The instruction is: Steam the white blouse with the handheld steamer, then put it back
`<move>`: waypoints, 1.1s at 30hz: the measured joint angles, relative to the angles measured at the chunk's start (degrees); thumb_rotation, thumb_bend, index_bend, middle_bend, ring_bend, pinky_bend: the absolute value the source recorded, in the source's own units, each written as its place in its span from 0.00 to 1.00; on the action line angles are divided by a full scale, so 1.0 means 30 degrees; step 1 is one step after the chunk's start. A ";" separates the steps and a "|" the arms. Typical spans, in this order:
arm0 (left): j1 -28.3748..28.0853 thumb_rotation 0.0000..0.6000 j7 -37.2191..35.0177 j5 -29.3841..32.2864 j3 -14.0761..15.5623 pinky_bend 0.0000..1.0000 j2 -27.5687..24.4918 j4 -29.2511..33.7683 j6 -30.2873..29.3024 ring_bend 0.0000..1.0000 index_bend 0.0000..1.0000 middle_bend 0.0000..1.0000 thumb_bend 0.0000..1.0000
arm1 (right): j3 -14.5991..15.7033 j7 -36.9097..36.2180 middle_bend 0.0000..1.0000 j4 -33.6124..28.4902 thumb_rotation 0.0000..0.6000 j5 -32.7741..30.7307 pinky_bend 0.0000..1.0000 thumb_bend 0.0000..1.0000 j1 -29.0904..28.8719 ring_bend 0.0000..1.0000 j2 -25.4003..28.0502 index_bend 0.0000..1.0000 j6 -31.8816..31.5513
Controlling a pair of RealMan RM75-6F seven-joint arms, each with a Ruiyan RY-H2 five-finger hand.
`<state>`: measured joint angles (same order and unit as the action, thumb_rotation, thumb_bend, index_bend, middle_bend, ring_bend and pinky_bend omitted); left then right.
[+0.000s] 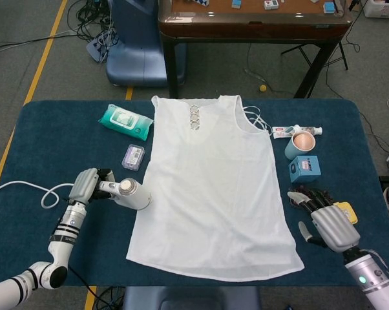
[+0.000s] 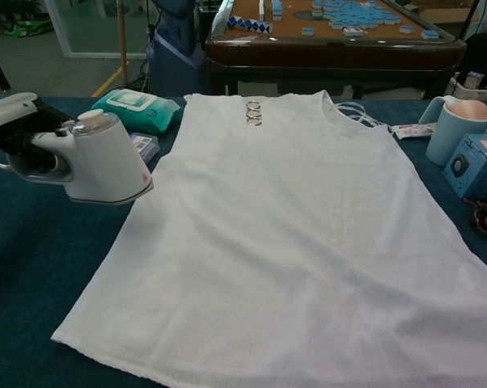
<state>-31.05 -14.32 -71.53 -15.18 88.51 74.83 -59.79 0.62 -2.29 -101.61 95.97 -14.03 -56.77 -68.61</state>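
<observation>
Main risk: the handheld steamer (image 2: 98, 158) hangs at the left edge of the white blouse (image 1: 214, 187), lifted off the table (image 1: 46, 129), and its soleplate could catch the side hem and bunch or drag the fabric if it comes in low. The white cord (image 1: 33, 190) trails off behind the left hand (image 1: 86, 186) across the table; if it pulls tight it could tug the steamer off line or twist it in the grip. A small purple packet (image 1: 134, 156) and a green wipes pack (image 1: 125, 121) lie just beyond the steamer, close enough for a wide swing to knock them.

Right side: the right hand (image 1: 327, 219) sits over the clutter near the blouse's right hem, above a yellow-green item (image 1: 347, 212) and beside dark red berries (image 1: 299, 192). A careless move there could shove them onto the cloth or nudge the blue box (image 1: 305, 169).

Left hand: fingers wrapped round the steamer handle, clamped on it, carrying it clear of the table.

Right hand: fingers spread apart, holding nothing; whether it touches the yellow-green item underneath is hard to tell from this angle.

Blouse lies flat, centred on the table, neckline away from the robot.
</observation>
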 measured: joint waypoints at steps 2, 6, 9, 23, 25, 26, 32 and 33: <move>-0.0016 1.00 0.0546 -0.0046 -0.0034 0.65 -0.0087 0.0562 -0.0324 0.63 0.81 0.74 0.20 | 0.0207 -0.0012 0.10 -0.0009 1.00 0.0235 0.06 0.79 -0.0447 0.00 -0.0308 0.01 0.0814; -0.0143 1.00 0.1766 -0.0283 -0.0042 0.65 -0.0057 0.1464 -0.1023 0.63 0.81 0.74 0.20 | 0.0735 0.0062 0.08 0.0066 1.00 0.0661 0.04 0.85 -0.1466 0.00 -0.1264 0.00 0.2708; -0.0284 1.00 0.2553 -0.0674 0.0055 0.65 0.0105 0.1803 -0.1485 0.63 0.81 0.74 0.20 | 0.1186 0.0057 0.06 0.0331 1.00 0.0962 0.03 0.84 -0.2059 0.00 -0.2118 0.00 0.3634; -0.1533 1.00 0.4532 -0.1310 0.0477 0.65 0.2406 0.1287 -0.1606 0.63 0.81 0.74 0.20 | 0.2238 -0.0597 0.07 0.2781 1.00 0.0954 0.03 0.71 -0.2687 0.00 -0.4345 0.00 0.4515; -0.1761 1.00 0.4714 -0.1251 0.0508 0.65 0.2893 0.0868 -0.1445 0.63 0.81 0.74 0.20 | 0.2261 -0.0889 0.07 0.3285 1.00 0.0872 0.03 0.71 -0.2799 0.00 -0.4726 0.00 0.4546; -0.1858 1.00 0.4795 -0.1224 0.0523 0.65 0.3097 0.0678 -0.1371 0.63 0.81 0.74 0.20 | 0.2272 -0.0998 0.07 0.3465 1.00 0.0837 0.03 0.71 -0.2853 0.00 -0.4865 0.00 0.4583; -0.2453 1.00 0.5174 -0.0940 0.0582 0.65 0.4372 -0.0525 -0.0799 0.63 0.81 0.74 0.20 | 0.2410 -0.1468 0.07 0.4527 1.00 0.0683 0.03 0.71 -0.3188 0.00 -0.5732 0.00 0.4866; -0.2557 1.00 0.5245 -0.0901 0.0592 0.65 0.4591 -0.0766 -0.0712 0.63 0.81 0.74 0.20 | 0.2436 -0.1563 0.07 0.4692 1.00 0.0635 0.03 0.71 -0.3248 0.00 -0.5858 0.00 0.4913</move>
<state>-38.73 1.42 -74.23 -13.41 102.29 72.53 -61.92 7.93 -6.98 -87.54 97.87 -23.78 -74.35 -53.87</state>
